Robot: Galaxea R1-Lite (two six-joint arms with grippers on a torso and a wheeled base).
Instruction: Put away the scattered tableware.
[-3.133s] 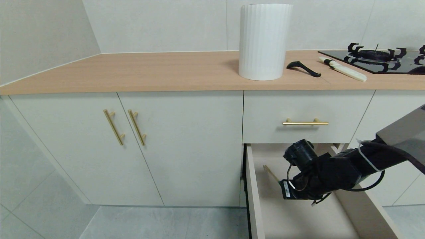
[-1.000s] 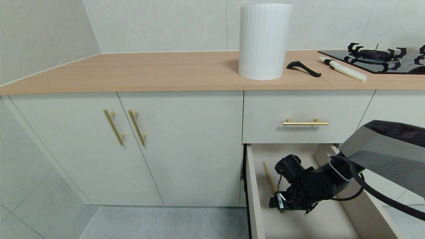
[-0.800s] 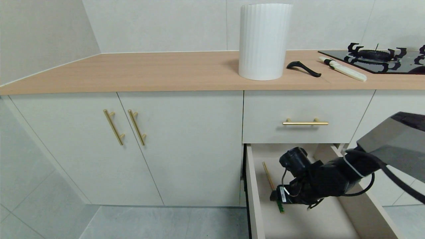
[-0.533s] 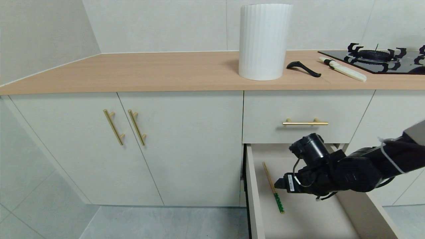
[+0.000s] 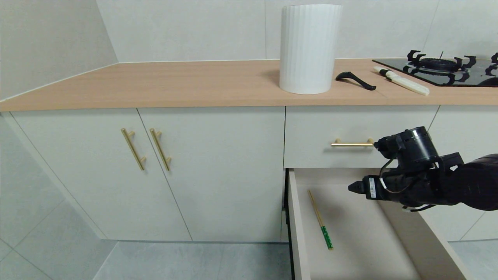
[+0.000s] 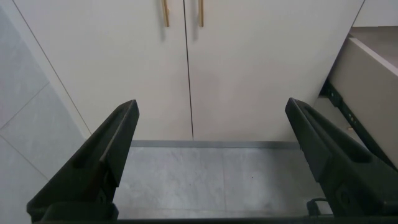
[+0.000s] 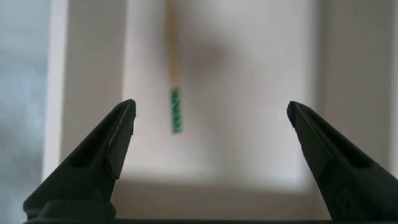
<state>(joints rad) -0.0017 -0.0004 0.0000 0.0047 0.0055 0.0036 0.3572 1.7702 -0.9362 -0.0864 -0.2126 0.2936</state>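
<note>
Showing the right gripper (image 5: 352,187) hanging over the open lower drawer (image 5: 295,217), jaws spread wide, clasping nothing and touching nothing. Seeing, through its wrist camera, both fingers (image 7: 106,155) splayed far apart, with drawer floor and the green end of a chopstick showing between them. Finding one chopstick (image 5: 320,219) at about seven o'clock from that gripper in the head view, already lying flat on the drawer floor near the left wall, green patterned end toward the front, plain wooden end toward the back. Judging this chopstick as light, thin, stiff and liable to roll or skid, so calling for a pinch across its middle, square to its length, with jaws narrowed well beforehand. Spotting more tableware at about twelve o'clock on the countertop (image 5: 175,83): a black curved utensil (image 5: 355,79) and a pale knife (image 5: 402,81), lying near each other but apart, between a tall white ribbed canister (image 5: 310,48) and the stove (image 5: 439,70). Judging both as rigid and fairly light, best pinched at mid-length. Showing the left gripper (image 6: 210,106) likewise gaping and empty, hanging low before the cabinet doors (image 6: 186,50).
</note>
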